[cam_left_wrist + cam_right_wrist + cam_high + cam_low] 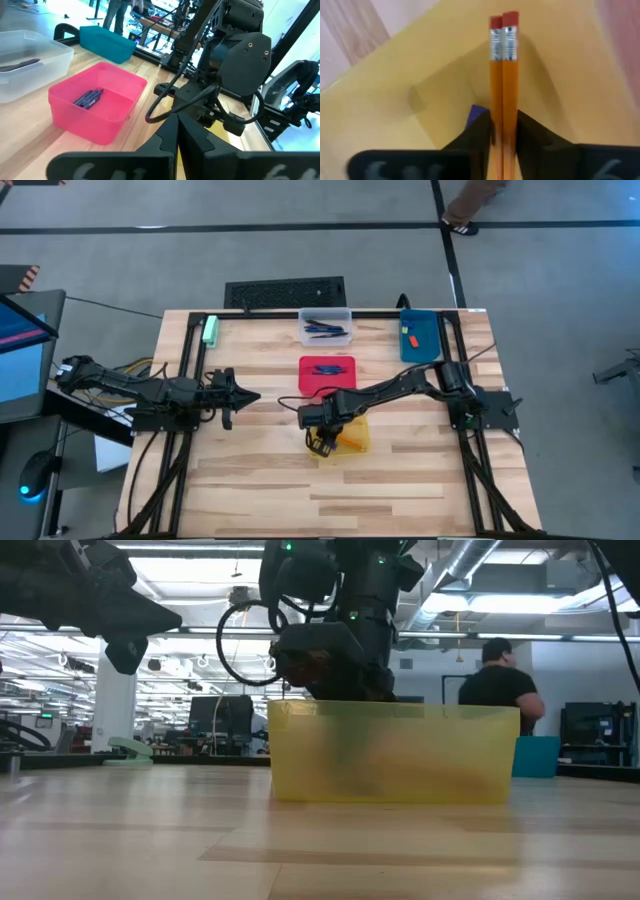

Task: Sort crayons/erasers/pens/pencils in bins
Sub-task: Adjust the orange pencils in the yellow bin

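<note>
My right gripper (322, 442) points down into the yellow bin (350, 435) at the table's middle, shut on two orange pencils (503, 75) that lie side by side. In the low view it (335, 670) dips behind the bin's near wall (395, 755). The red bin (327, 372) holds blue crayons (89, 97). Dark pens (325, 330) lie in the clear bin (325, 315). The blue bin (420, 338) holds small erasers (408, 335). My left gripper (240, 397) hovers shut at the table's left, touching nothing. My right gripper pinches the pair of pencils by their shafts (503, 122), one finger on each outer side. The fingers (480, 130) come from above, slanting down, and lie along the pencils. The red eraser ends (503, 20) point away over the bin's yellow floor; whether they rest on it I cannot tell.
A pale green block (211, 330) lies at the far left corner. A black keyboard (285, 291) sits beyond the far edge. Bare wood spreads over the near half of the table (330, 500). A person (500, 675) stands in the room behind.
</note>
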